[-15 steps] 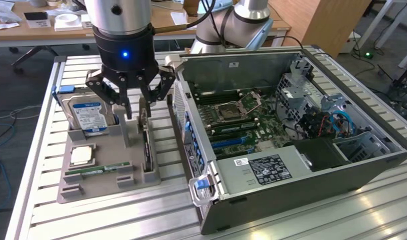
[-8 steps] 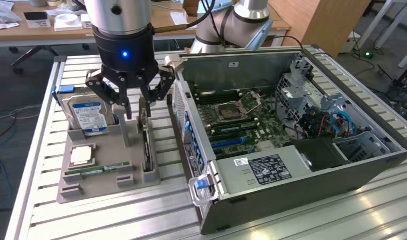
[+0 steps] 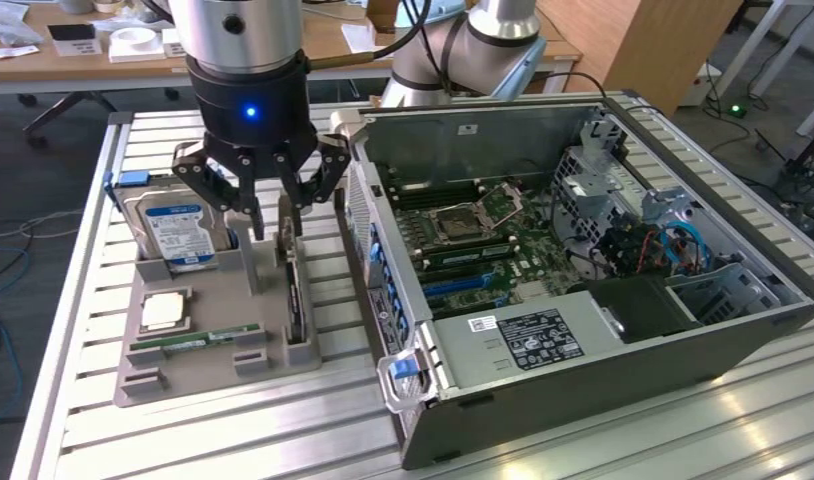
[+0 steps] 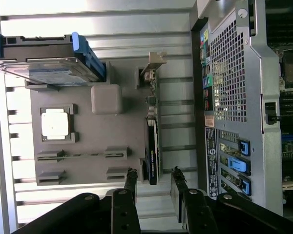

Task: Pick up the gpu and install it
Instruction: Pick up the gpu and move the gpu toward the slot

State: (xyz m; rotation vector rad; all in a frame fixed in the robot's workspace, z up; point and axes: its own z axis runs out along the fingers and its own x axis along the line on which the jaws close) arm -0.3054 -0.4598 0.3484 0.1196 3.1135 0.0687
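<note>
Black linkage gripper hangs over a grey moulded tray. Jaws are part open and hold nothing.

Directly beneath is the thin green circuit-board gpu. It stands on edge in the tray slot nearest the case, its long axis parallel to the case side. The jaws are just above its dark-heatsink end, lined up across the thin faces, with a gap on each side and no contact.

Beyond, towards the exterior view's left, a silver hard drive with blue-white label stands upright in the tray.

The tray sits on a slatted aluminium worktop. An open grey computer case is just beside it.
</note>
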